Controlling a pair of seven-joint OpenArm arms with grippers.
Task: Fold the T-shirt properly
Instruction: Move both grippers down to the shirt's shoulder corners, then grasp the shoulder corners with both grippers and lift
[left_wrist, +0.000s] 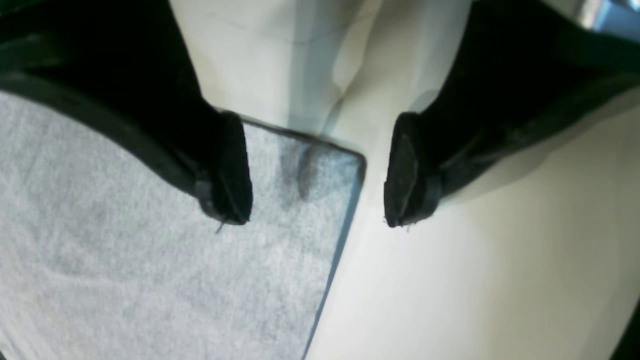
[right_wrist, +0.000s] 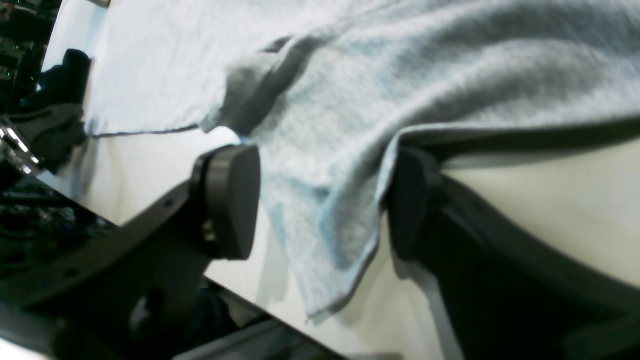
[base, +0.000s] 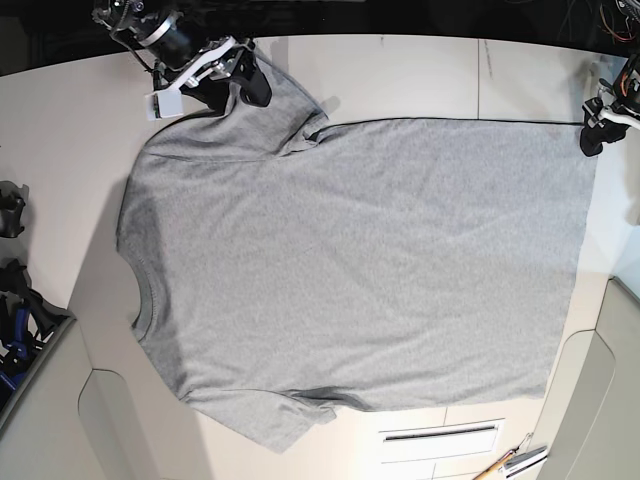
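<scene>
The grey T-shirt (base: 350, 260) lies spread flat on the white table (base: 400, 70), plain side up, with its neck to the left and its hem to the right in the base view. My left gripper (base: 592, 135) is open at the far hem corner. In the left wrist view (left_wrist: 317, 185) one finger (left_wrist: 230, 170) is over the shirt corner (left_wrist: 310, 180) and the other over bare table. My right gripper (base: 232, 82) is open at the far sleeve. In the right wrist view (right_wrist: 320, 205) the sleeve fabric (right_wrist: 330, 200) hangs between the pads and rests against one finger (right_wrist: 410, 200).
The table's far edge runs just behind both grippers. Dark equipment (base: 12, 215) stands off the table's left side. A slotted panel (base: 440, 433) and some hand tools (base: 512, 462) lie near the front right. The shirt covers most of the table.
</scene>
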